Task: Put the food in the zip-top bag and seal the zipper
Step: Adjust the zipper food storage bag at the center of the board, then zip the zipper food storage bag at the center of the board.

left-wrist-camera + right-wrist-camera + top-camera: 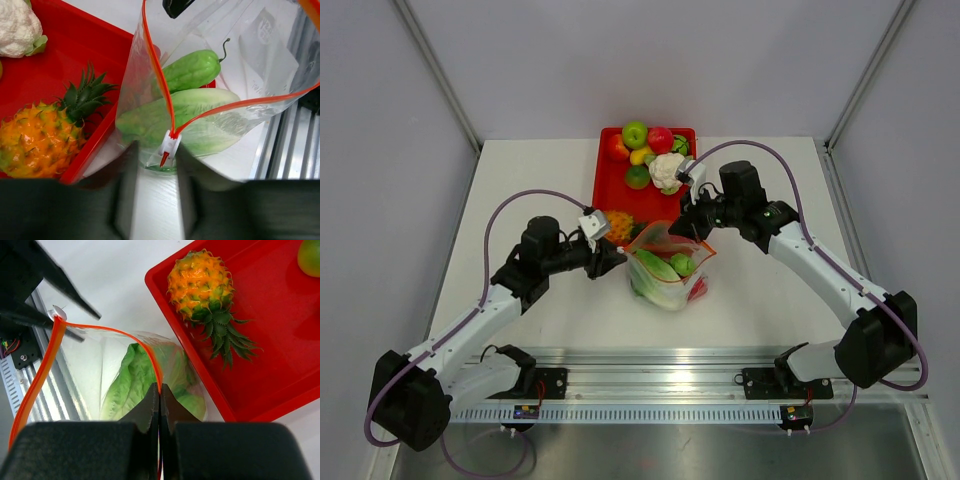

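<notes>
The zip-top bag (665,262) stands open mid-table, just in front of the tray. Inside it are a green pepper (192,70), a leafy lettuce (190,107) and a red piece (698,290) low at the right. The orange-red zipper (155,65) gapes wide. Its white slider (169,145) sits at the bag's left corner. My left gripper (157,150) is open, with blurred fingers either side of that slider. My right gripper (160,390) is shut on the zipper strip at the bag's far rim, with the lettuce (127,385) behind it.
A red tray (610,180) behind the bag holds a pineapple (619,226), a white cauliflower (667,170) and several round fruits. The tray's corner lies close to the bag's left side. A metal rail (660,385) runs along the near table edge.
</notes>
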You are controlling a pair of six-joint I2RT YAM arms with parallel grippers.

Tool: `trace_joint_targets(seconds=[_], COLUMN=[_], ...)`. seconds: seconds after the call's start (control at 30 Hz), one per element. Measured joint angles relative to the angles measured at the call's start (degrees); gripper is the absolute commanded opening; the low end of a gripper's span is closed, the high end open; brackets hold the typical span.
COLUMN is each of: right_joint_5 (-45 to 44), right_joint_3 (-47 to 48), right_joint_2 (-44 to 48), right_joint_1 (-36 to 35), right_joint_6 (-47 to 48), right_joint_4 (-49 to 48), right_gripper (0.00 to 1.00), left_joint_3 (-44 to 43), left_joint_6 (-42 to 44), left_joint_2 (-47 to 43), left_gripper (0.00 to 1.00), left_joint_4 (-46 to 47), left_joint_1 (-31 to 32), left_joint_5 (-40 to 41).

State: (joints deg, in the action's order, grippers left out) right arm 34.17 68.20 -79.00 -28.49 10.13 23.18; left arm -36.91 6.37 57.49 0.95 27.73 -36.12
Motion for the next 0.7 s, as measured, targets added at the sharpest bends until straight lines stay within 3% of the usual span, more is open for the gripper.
trace_joint_targets(seconds=[0.03, 0.07, 0.13, 0.17, 0.2, 0.3, 0.43, 0.7], right_joint_5=[0.0, 0.0, 0.0, 0.0, -0.1, -0.2, -2.3, -6.3], right_joint_3=[0.0, 0.0, 0.0, 0.0, 0.2, 2.4, 7.4, 17.0], right_joint_2=[0.0, 0.0, 0.0, 0.0, 0.0, 0.0, 0.4, 0.7], right_joint_1=[0.0, 0.0, 0.0, 0.0, 0.0, 0.0, -1.7, -14.6], right_joint_6=[-0.1, -0.1, -0.2, -0.2, -0.2, 0.1, 1.3, 6.6], right_joint_4=[0.0, 0.0, 0.1, 0.3, 1.0, 5.1, 9.0, 13.4], right_gripper=[0.0, 0.0, 0.01, 0.05, 0.15, 0.24, 0.44, 0.43], left_joint_3=[0.0, 0.0, 0.0, 0.0, 0.0, 0.0, -0.5, -1.5], left_joint_6=[-0.6, -0.9, -1.4, -1.6, -1.8, -1.9, -1.8, -1.5], left_joint_2=[0.0, 0.0, 0.0, 0.0, 0.0, 0.0, -0.1, -2.0], left_gripper=[0.21, 0.08, 0.0, 0.0, 0.0, 0.0, 0.0, 0.0], left_joint_4=[0.3, 0.6, 1.2, 1.6, 1.7, 1.4, 0.5, -1.1], left_joint_1=[0.0, 0.0, 0.0, 0.0, 0.0, 0.0, 0.0, 0.0], left_joint_5=[-0.2, -0.3, -0.6, -0.6, -0.7, -0.9, -1.9, -4.6])
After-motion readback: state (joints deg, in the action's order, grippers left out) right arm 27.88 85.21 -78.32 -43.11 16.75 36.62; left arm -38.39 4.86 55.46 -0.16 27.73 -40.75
